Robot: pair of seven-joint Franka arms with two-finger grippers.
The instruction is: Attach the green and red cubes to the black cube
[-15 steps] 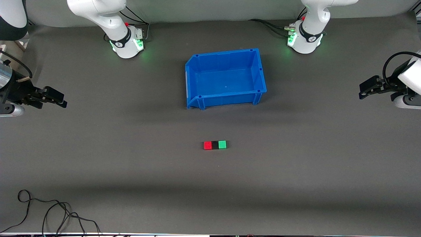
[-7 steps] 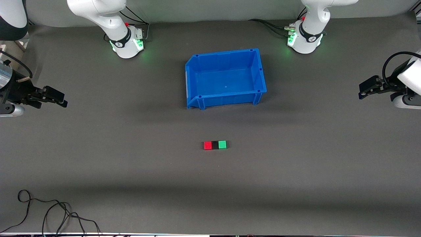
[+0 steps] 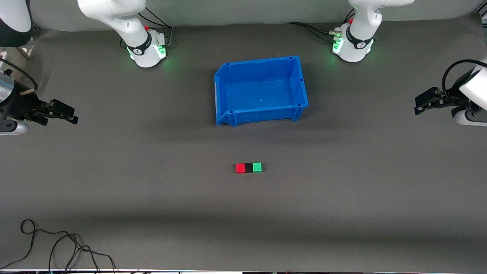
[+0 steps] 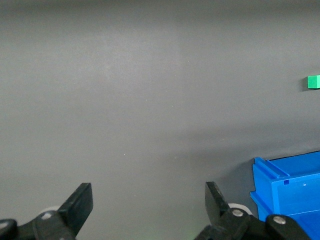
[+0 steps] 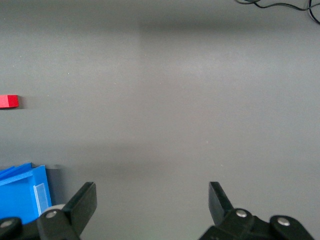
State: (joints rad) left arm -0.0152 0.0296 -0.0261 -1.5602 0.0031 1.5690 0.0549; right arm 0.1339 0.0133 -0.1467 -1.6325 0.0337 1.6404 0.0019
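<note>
On the grey mat, three tiny cubes sit in a touching row: the red cube (image 3: 240,168), the black cube (image 3: 249,168) in the middle, and the green cube (image 3: 257,167). The row lies nearer to the front camera than the blue bin. My left gripper (image 3: 418,107) hangs open and empty at the left arm's end of the table, well away from the row. Just as far off, at the right arm's end, my right gripper (image 3: 71,116) is open and empty. The left wrist view catches the green cube (image 4: 313,81), and the right wrist view shows the red cube (image 5: 9,101). Bare mat lies between the left gripper's (image 4: 148,192) fingers and the right gripper's (image 5: 152,192).
A blue bin (image 3: 300,82) stands empty between the two arm bases, farther from the front camera than the cubes. A loose black cable (image 3: 57,243) lies near the table's front edge at the right arm's end. The bin's corner shows in both wrist views (image 4: 287,187) (image 5: 22,192).
</note>
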